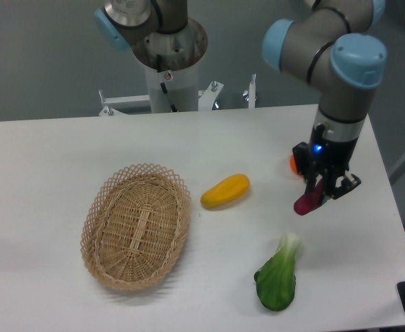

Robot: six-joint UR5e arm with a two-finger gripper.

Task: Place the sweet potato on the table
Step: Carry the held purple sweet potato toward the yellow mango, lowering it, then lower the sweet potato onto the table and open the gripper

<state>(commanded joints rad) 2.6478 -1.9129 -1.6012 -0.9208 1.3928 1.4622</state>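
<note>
The sweet potato (306, 201), a small dark magenta tuber, hangs tilted in my gripper (318, 191), which is shut on its upper end. It sits well above the white table (64, 152), right of the middle; its tip does not touch the surface. The gripper's body hides most of the round orange (294, 163) behind it.
A yellow-orange oblong fruit (225, 191) lies left of the gripper. An oval wicker basket (137, 225) stands at centre left. A green bok choy (279, 274) lies below the gripper near the front edge. The table's right edge is close.
</note>
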